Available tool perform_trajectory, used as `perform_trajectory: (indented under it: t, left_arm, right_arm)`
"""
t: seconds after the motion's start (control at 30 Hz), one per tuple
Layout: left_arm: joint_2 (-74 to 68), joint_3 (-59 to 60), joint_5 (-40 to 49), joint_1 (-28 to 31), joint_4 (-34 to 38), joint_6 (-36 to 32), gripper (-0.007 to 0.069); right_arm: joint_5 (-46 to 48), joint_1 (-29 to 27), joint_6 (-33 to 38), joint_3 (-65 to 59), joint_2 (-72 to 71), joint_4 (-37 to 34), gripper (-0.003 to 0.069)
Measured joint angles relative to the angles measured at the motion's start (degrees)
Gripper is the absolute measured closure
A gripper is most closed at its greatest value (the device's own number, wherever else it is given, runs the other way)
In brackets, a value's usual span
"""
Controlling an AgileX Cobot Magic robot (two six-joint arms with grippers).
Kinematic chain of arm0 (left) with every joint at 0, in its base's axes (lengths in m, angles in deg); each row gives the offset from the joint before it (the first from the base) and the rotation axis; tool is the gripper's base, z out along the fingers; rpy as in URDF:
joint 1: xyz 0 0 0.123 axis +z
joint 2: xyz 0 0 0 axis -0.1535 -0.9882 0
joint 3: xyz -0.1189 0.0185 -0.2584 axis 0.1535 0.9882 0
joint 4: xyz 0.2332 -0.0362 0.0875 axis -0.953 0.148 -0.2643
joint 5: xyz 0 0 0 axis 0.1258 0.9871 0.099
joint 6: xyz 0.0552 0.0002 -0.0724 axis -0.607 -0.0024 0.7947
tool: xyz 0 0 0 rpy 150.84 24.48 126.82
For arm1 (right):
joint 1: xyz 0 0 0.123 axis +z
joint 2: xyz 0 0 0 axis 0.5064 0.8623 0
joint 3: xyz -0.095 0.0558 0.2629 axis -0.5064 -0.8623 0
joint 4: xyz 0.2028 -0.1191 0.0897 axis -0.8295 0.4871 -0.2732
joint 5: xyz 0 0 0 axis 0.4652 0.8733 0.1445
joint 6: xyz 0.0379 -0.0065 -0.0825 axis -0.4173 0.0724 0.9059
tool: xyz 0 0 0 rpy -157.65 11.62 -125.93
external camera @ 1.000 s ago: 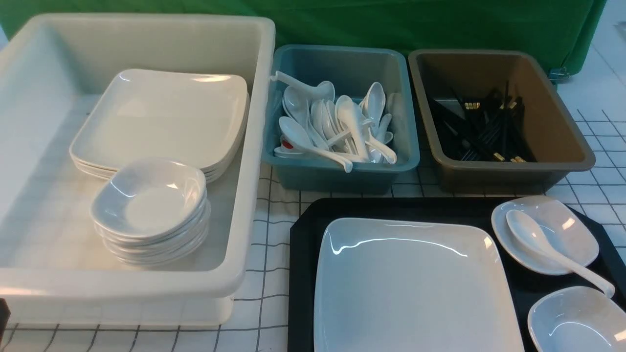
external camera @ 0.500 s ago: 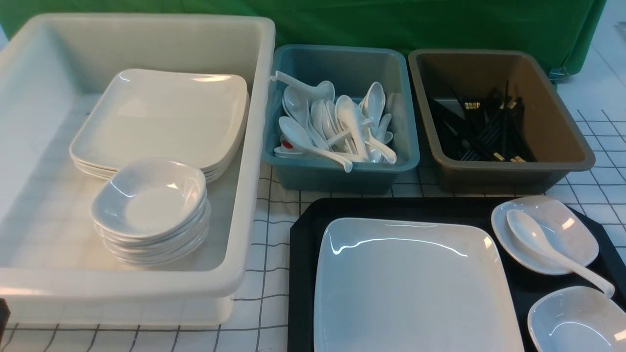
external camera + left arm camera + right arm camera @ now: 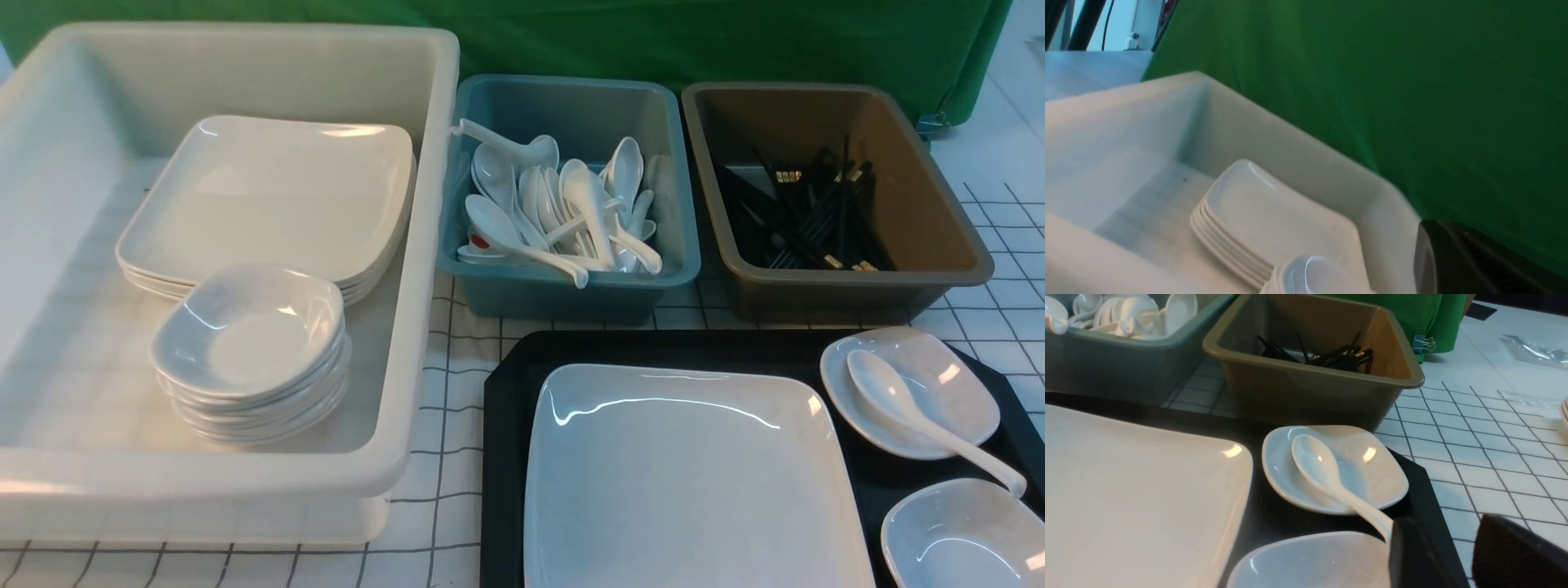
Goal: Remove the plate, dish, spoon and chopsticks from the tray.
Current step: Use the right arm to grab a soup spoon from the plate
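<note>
White spoon [image 3: 1331, 479] points its handle at the right jaws, parted and empty beside it; left jaws: shut and empty.

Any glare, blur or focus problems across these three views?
Front view: sharp, with glare streaks on the plate. Left wrist view: soft throughout, the white tub smeared. Right wrist view: mostly crisp, with small highlights on the spoon; the right gripper looks defocused.

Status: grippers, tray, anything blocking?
Right gripper open, by spoon handle. Left gripper near white tub, shut and empty. Plate, spoon, two dishes on tray. Nothing blocks spoon.
</note>
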Motion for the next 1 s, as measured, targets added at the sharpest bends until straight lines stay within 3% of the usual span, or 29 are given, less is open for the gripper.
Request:
perform_trajectory:
  t: [0.1, 0.23, 0.37, 0.4, 0.47, 0.57, 0.6, 0.7, 0.73, 0.87, 0.9, 1.0]
  left_arm:
    - [0.0, 0.0, -6.4, 0.0, 0.7, 2.8, 0.0620]
    - [0.0, 0.0, -16.5, 0.0, 0.1, 14.4, 0.0620]
    - [0.0, -1.5, -23.4, 0.0, -5.5, 22.9, 0.0620]
    - [0.1, -4.0, -22.1, 0.0, -7.7, 24.5, 0.0620]
    - [-0.5, -11.8, -14.5, 0.1, -12.8, 25.5, 0.0620]
    - [-3.2, -19.8, -4.3, 0.1, -17.6, 25.9, 0.0620]
    - [-6.7, -26.3, 5.4, 0.1, -20.1, 25.8, 0.0620]
    - [-15.9, -37.1, 24.1, 0.1, -20.9, 18.8, 0.0620]
    - [-17.2, -38.3, 26.6, 0.1, -20.8, 18.1, 0.0620]
    - [-32.5, -47.6, 50.1, 0.1, -14.2, 3.2, 0.0620]
    - [-33.1, -47.8, 50.8, 0.1, -13.3, 2.7, 0.0620]
    - [-42.1, -48.3, 57.6, 0.1, -4.2, -7.3, 0.0620]
  right_arm:
    - [-0.8, 0.0, 0.1, 0.0, 0.0, 0.0, 0.0417]
    - [-3.3, 0.0, -1.2, 0.0, 0.0, -1.6, 0.0417]
    - [-13.3, 0.0, -11.2, 0.0, 0.0, -9.2, 0.0417]
    - [-18.2, 0.0, -17.4, 0.0, 0.0, -12.1, 0.0417]
    - [-24.6, 0.0, -24.2, 0.0, 0.0, -14.3, 0.0417]
    - [-29.2, 0.0, -26.9, 0.0, 0.0, -15.1, 0.0417]
    - [-31.6, 0.0, -27.4, 0.0, 0.0, -15.4, 0.0417]
    - [-37.4, 0.0, -28.3, 0.0, 0.0, -15.5, 0.0417]
    - [-37.7, 0.0, -28.3, 0.0, 0.0, -15.5, 0.0417]
    - [-43.2, 0.0, -28.3, 0.0, 0.0, -15.6, 0.0417]
    - [-43.3, 0.0, -28.3, 0.0, 0.0, -15.6, 0.0417]
    - [-44.4, 0.0, -28.4, 0.0, 0.0, -15.6, 0.0417]
